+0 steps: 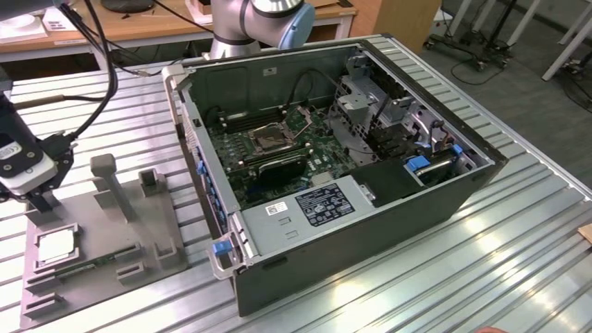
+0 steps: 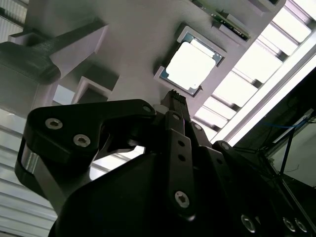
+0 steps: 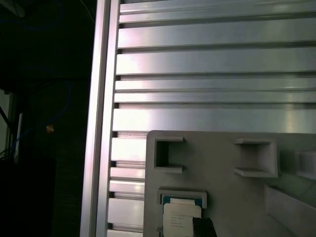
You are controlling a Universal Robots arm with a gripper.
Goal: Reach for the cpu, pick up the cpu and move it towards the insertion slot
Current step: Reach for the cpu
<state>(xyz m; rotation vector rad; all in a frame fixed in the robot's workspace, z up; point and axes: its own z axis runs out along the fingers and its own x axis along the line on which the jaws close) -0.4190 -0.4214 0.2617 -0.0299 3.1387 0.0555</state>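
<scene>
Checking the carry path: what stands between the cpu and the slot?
In the exterior view: the grey holder's posts and the case wall, between cpu and slot.

The pale square cpu (image 1: 55, 244) lies flat in a grey recess (image 3: 182, 195), well apart from the seemingly open insertion slot (image 1: 271, 139).
</scene>
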